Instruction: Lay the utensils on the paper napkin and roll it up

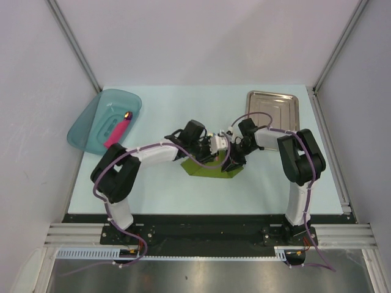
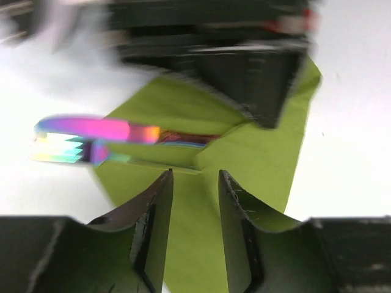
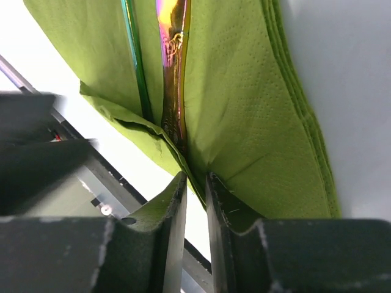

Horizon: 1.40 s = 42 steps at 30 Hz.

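Note:
The olive-green paper napkin (image 1: 208, 169) lies at the table's middle, under both grippers. The two iridescent utensils (image 2: 101, 130) lie on it, their ends sticking out past its edge; in the right wrist view they (image 3: 173, 67) run into a lifted fold of the napkin (image 3: 244, 110). My right gripper (image 3: 195, 183) is closing on the napkin's folded edge, which lies over the utensils. My left gripper (image 2: 194, 183) is open and empty just above the napkin (image 2: 256, 159), facing the right gripper (image 2: 269, 79).
A silver metal tray (image 1: 273, 110) stands at the back right. A teal plastic tub (image 1: 91, 125) at the back left holds a pink bar (image 1: 116, 133). Both arms cross over the table's middle.

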Motion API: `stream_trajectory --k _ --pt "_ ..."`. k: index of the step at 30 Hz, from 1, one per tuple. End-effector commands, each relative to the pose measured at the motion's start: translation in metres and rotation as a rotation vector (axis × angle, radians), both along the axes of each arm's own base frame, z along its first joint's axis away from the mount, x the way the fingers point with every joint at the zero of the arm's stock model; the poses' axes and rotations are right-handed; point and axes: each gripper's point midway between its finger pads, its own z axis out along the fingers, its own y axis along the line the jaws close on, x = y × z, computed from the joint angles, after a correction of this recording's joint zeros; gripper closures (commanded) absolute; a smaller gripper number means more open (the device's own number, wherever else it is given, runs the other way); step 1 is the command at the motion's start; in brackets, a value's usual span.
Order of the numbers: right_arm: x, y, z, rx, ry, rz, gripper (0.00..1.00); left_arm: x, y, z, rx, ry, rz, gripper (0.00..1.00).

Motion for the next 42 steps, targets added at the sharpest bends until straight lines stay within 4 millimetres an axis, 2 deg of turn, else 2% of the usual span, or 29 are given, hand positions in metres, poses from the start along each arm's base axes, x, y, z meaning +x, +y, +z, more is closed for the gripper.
stream_trajectory --k 1,3,4,5,7,8,9,10,11,12,13,14,16,24,42 --pt "0.013 -0.008 -0.015 -0.088 -0.053 0.003 0.77 0.012 0.004 0.09 -0.304 0.244 0.23 0.59" --pt "0.014 -0.008 -0.015 -0.097 -0.057 -0.001 0.77 -0.002 0.005 0.099 -0.378 0.379 0.214 0.6" --pt "0.014 -0.009 -0.016 -0.098 -0.053 -0.002 0.77 -0.017 0.007 0.096 -0.404 0.498 0.247 0.6" --pt "0.014 -0.009 -0.016 -0.102 -0.053 -0.001 0.78 -0.025 0.004 0.103 -0.457 0.554 0.215 0.61" --pt "0.014 -0.009 -0.016 -0.106 -0.055 -0.001 0.78 -0.043 0.004 0.092 -0.48 0.732 0.26 0.62" --pt "0.014 -0.01 -0.016 -0.109 -0.055 -0.002 0.78 -0.041 -0.001 0.096 -0.525 0.744 0.249 0.63" --pt "0.014 -0.009 -0.017 -0.111 -0.057 0.0 0.78 -0.047 -0.001 0.096 -0.544 0.801 0.237 0.64" --pt "0.014 -0.01 -0.016 -0.113 -0.058 0.0 0.78 -0.055 0.0 0.082 -0.541 0.928 0.306 0.64" --pt "0.014 -0.01 -0.017 -0.115 -0.059 -0.001 0.78 -0.049 -0.004 0.089 -0.6 0.915 0.291 0.64" --pt "0.014 -0.01 -0.016 -0.118 -0.062 -0.001 0.78 -0.049 -0.005 0.088 -0.625 0.945 0.309 0.64" --pt "0.014 -0.01 -0.017 -0.118 -0.064 0.0 0.79 -0.055 -0.003 0.079 -0.637 1.054 0.372 0.64" --pt "0.014 -0.009 -0.016 -0.12 -0.068 0.0 0.79 -0.05 -0.007 0.084 -0.696 1.037 0.348 0.65" --pt "0.015 -0.009 -0.016 -0.127 -0.074 0.0 0.8 -0.045 -0.008 0.077 -0.723 1.104 0.414 0.67" --pt "0.017 -0.01 -0.013 -0.135 -0.083 0.002 0.81 -0.028 -0.013 0.04 -0.682 1.13 0.518 0.73" --pt "0.02 -0.005 0.001 -0.12 -0.108 0.023 0.81 -0.014 -0.014 -0.004 -0.661 1.211 0.616 0.76"
